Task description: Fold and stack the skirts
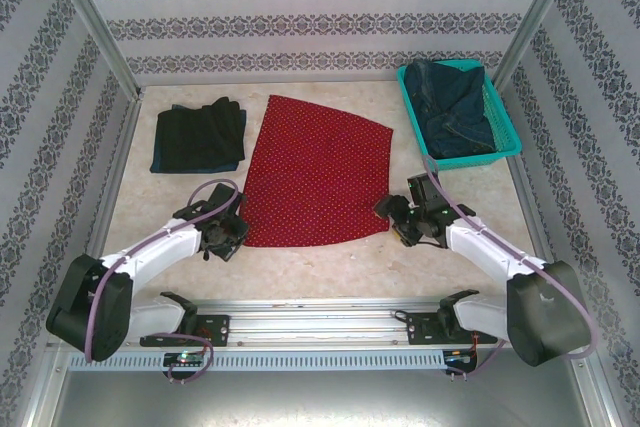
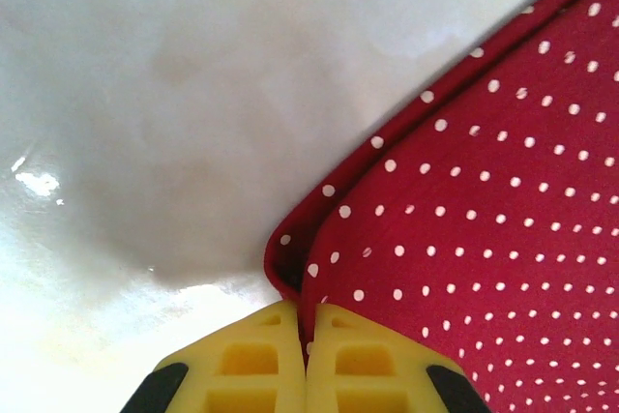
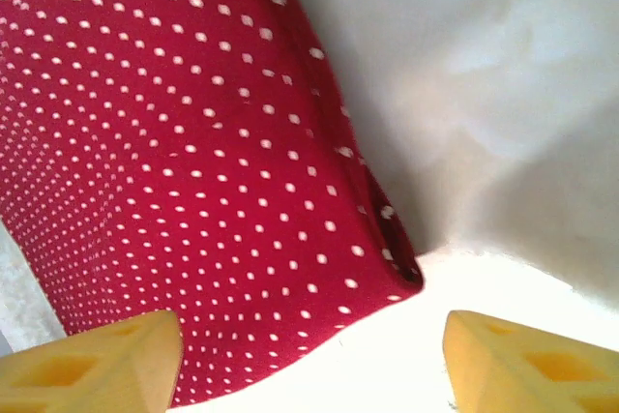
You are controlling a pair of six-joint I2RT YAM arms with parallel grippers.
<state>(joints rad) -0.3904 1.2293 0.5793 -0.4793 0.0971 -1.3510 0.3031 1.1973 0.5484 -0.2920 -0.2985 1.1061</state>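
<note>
left wrist: left gripper (image 2: 308,340) pinching red skirt (image 2: 484,229) corner

No legible text, label, brand, number or sign found. Printed marks noted: small white dots across red skirt (image 1: 318,169), ornamental bands on walls (image 1: 300,22). Pattern only, no lettering.

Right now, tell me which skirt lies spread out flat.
The red skirt with white dots, lying open at mid-table. The dark pile at far left is folded, and the denim skirt is bunched in the teal basket.
</note>
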